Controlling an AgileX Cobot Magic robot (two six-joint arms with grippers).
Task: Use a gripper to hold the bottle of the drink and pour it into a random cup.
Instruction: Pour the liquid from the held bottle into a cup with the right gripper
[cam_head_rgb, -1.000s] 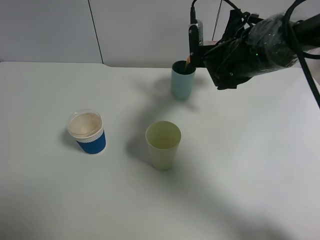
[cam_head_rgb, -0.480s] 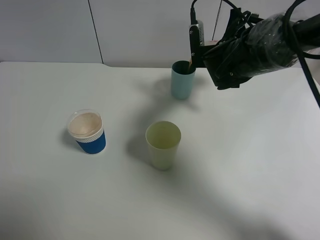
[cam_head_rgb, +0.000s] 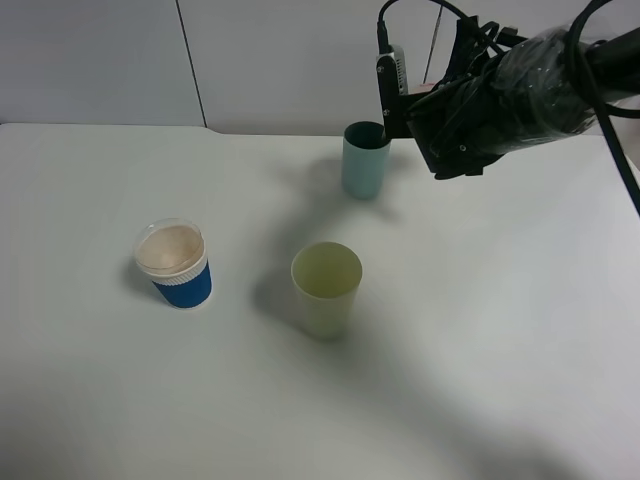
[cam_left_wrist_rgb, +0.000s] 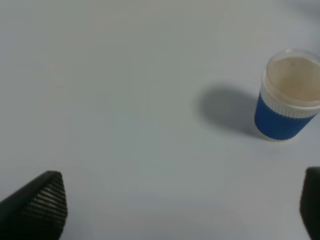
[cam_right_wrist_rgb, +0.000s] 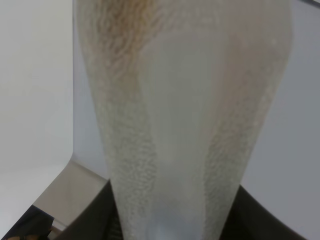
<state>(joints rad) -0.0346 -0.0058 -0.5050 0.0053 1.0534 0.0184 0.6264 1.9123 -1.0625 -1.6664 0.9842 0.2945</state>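
My right gripper (cam_head_rgb: 405, 105) is shut on the bottle, high at the back right, just right of and above the teal cup (cam_head_rgb: 365, 160). In the exterior view the arm hides nearly all of the bottle. In the right wrist view the translucent bottle (cam_right_wrist_rgb: 175, 115) fills the frame between the dark fingers (cam_right_wrist_rgb: 90, 222), with a brown tint of drink (cam_right_wrist_rgb: 135, 12) at one end. No stream shows at the cup's rim. My left gripper (cam_left_wrist_rgb: 175, 210) is open and empty above the table, out of the exterior view.
A blue ribbed cup (cam_head_rgb: 175, 263) with a clear lid stands at the left; it also shows in the left wrist view (cam_left_wrist_rgb: 287, 100). A pale yellow-green cup (cam_head_rgb: 326, 289) stands in the middle of the white table (cam_head_rgb: 500, 330). A wall runs behind.
The brown bit at the teal cup's rim, seen under the gripper earlier, no longer shows. The right gripper has stayed in place. The cups have not moved.
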